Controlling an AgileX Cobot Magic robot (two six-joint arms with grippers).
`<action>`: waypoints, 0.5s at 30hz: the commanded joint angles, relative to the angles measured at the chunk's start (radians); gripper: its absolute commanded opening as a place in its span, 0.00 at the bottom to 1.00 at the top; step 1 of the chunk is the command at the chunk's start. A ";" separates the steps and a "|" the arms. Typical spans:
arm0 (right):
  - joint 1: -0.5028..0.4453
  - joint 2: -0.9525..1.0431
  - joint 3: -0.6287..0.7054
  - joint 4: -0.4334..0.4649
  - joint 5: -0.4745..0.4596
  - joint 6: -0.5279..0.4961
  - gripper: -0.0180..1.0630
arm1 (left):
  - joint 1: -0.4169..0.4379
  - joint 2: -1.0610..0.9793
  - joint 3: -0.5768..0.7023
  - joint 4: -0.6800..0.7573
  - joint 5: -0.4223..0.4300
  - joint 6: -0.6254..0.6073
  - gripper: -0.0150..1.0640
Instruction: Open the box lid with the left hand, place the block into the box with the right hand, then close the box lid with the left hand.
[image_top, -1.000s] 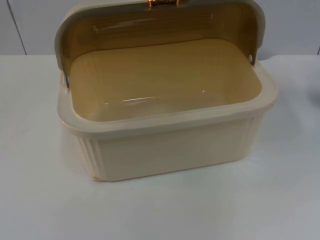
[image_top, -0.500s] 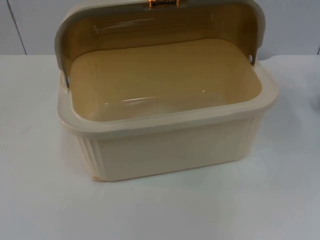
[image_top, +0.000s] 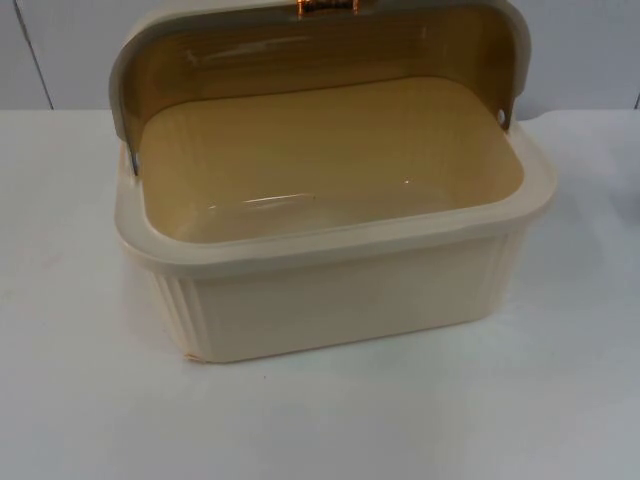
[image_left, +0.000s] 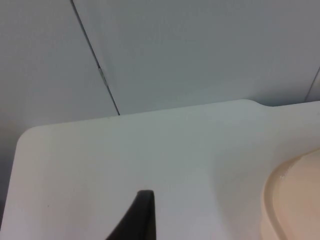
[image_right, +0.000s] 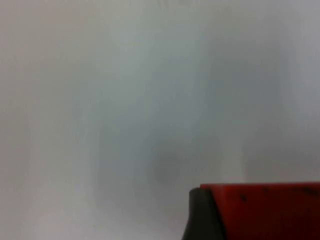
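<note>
I read the red block (image_right: 260, 210) in the right wrist view, pressed right against a black fingertip (image_right: 202, 217) of the right gripper (image_right: 220, 220); the block's flat top edge runs level, with pale, featureless surface beyond it. It looks clamped in that gripper, block touching the finger on its side, though I see just one finger.

From the top view I get the cream box (image_top: 340, 290) standing on the white table (image_top: 80, 400), ribbed front wall toward the camera, broad rim all round. Its lid (image_top: 300, 45) is swung up and back, the amber inside facing forward, a small copper-coloured catch (image_top: 325, 6) at its upper edge. I see nothing lying on the floor of the box. The grey partition wall (image_top: 590, 50) stands behind.

The left wrist view gives what the top does not: the table's far rounded edge against the wall panels, a seam running down between two panels, and a curved piece of the cream box rim (image_left: 295, 200) beside it. One black fingertip (image_left: 140, 217) of the left gripper (image_left: 140, 220) stands over bare table, apart from the rim, touching nothing. Its fingers are spread wide. The left arm waits beside the box, pointing toward the wall.
</note>
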 joint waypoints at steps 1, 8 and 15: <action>-0.002 -0.127 -0.004 0.001 0.039 0.030 0.02 | 0.000 -0.005 -0.002 -0.007 0.003 -0.006 0.99; 0.034 -0.377 -0.004 -0.001 0.132 0.056 0.02 | 0.000 -0.005 -0.002 -0.010 0.007 -0.006 0.99; 0.140 -0.591 -0.004 -0.001 0.141 0.056 0.02 | 0.000 -0.005 -0.002 -0.010 0.007 -0.006 0.99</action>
